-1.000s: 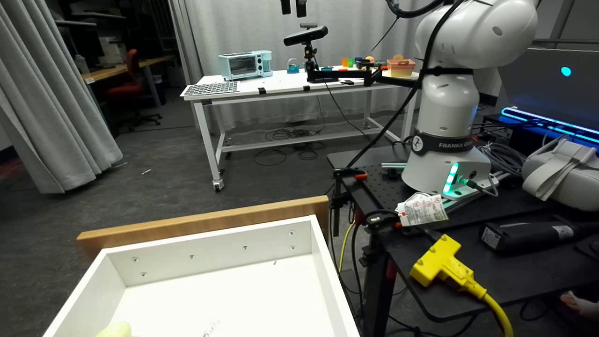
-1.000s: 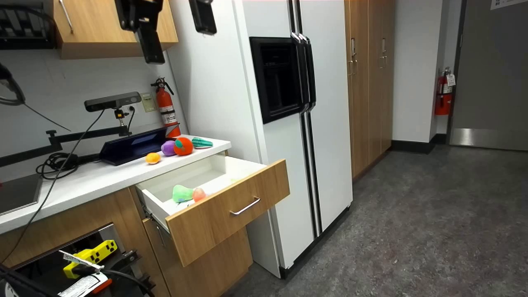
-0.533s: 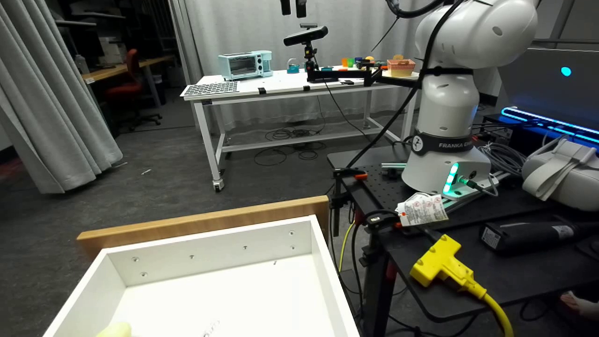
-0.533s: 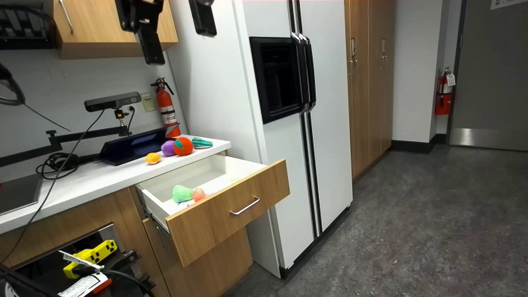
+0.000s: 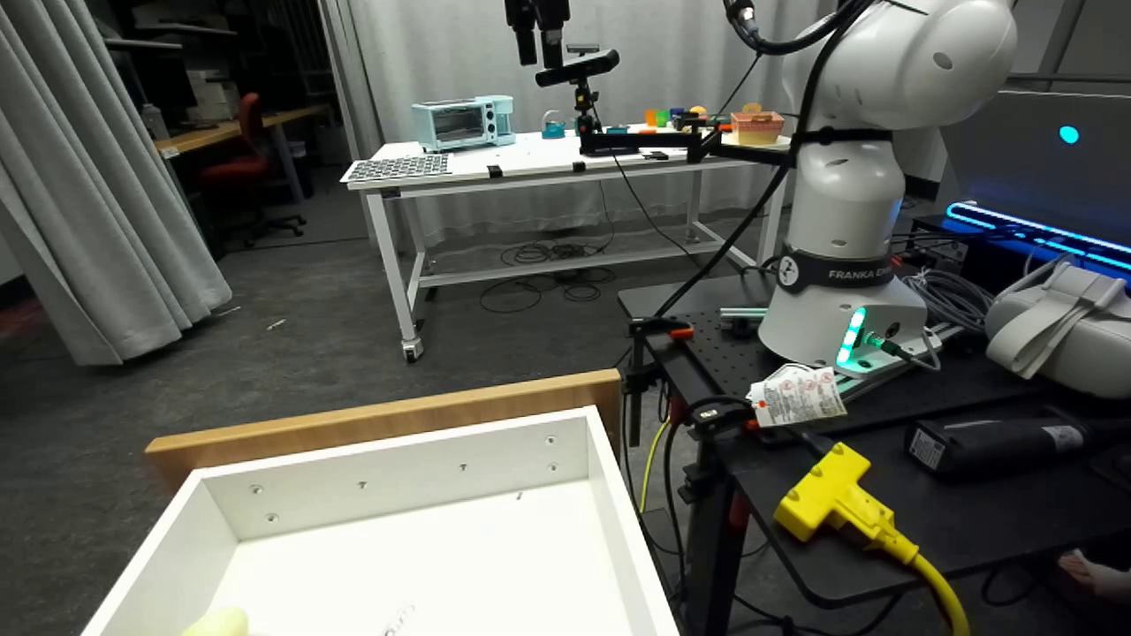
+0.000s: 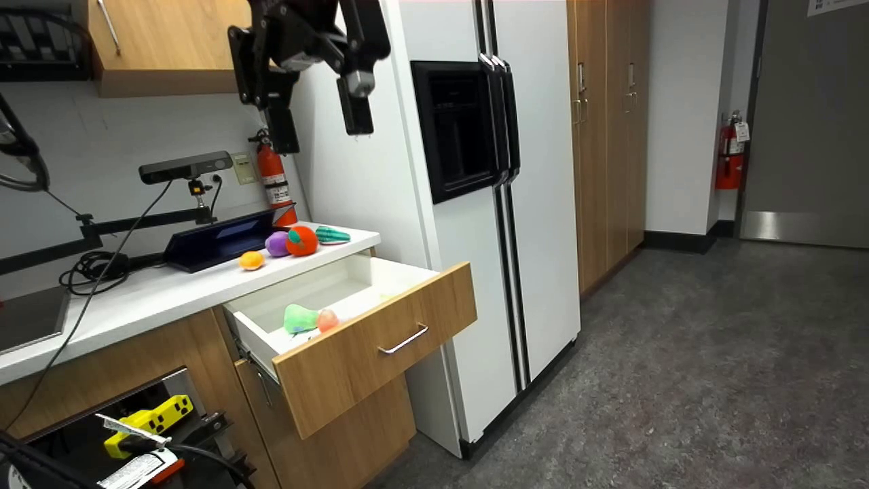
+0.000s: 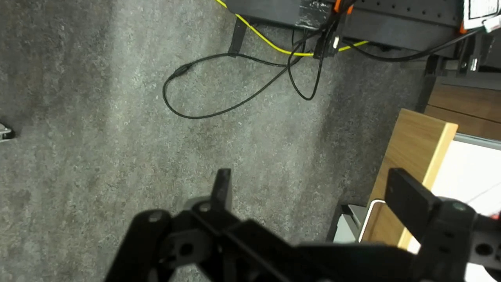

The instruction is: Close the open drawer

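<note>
The drawer [image 6: 360, 363] stands pulled out from under the white counter, with a wood front and a silver handle [image 6: 403, 341]. Its white inside and wood rim [image 5: 389, 415] show in an exterior view. A green toy [image 6: 299, 319] and a pinkish toy [image 6: 327, 320] lie in it. My gripper [image 6: 322, 139] is open and empty, in the air above the drawer's height, touching nothing. It also shows at the top of an exterior view [image 5: 541, 62]. In the wrist view my gripper [image 7: 310, 171] is over the floor, and one finger overlaps the drawer front [image 7: 415, 145].
A white fridge [image 6: 468, 272] stands beside the drawer. The counter [image 6: 170, 292] holds toys, a dark tray [image 6: 217, 238] and a camera on an arm [image 6: 185, 167]. A black robot table [image 5: 954, 503] with a yellow power block [image 5: 826, 490] adjoins the drawer. Cables [image 7: 219, 113] hang over the floor.
My gripper has moved down in both exterior views and more of it shows now. It stays open. The drawer has not moved.
</note>
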Robot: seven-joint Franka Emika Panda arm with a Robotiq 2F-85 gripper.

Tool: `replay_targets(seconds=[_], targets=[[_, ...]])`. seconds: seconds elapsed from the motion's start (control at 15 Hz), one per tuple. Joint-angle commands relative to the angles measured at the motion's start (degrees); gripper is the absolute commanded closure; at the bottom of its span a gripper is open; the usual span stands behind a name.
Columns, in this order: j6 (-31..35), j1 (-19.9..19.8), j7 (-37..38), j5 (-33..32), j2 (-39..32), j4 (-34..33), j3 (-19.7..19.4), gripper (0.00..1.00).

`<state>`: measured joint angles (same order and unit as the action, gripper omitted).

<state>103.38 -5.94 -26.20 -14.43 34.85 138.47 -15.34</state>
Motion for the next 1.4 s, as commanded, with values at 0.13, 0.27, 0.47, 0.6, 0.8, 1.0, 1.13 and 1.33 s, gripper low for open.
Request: replay_targets(seconds=[0.13, 0.27, 0.47, 0.6, 0.8, 1.0, 1.13, 1.33], targets=[[3.26, 0.68, 0.21, 2.53, -1.17, 0.79, 0.77, 0.0], [3.74, 0.82, 0.52, 2.84, -1.42, 0.88, 1.25, 0.0], [3.75, 0.83, 0.6, 2.85, -1.41, 0.88, 1.31, 0.0], [4.96, 1.21, -0.6, 2.6, -2.65, 1.47, 0.93, 0.0], [9.57, 2.05, -1.57, 2.82, -5.78, 2.8, 0.97, 0.0], [14.51, 2.9, -2.85, 3.41, -10.2, 3.18, 1.28, 0.0], [16.15, 3.69, -5.03, 4.75, -12.71, 2.57, 0.91, 0.0], [16.11, 2.7, -3.86, 4.68, -12.53, 3.47, 2.01, 0.0]])
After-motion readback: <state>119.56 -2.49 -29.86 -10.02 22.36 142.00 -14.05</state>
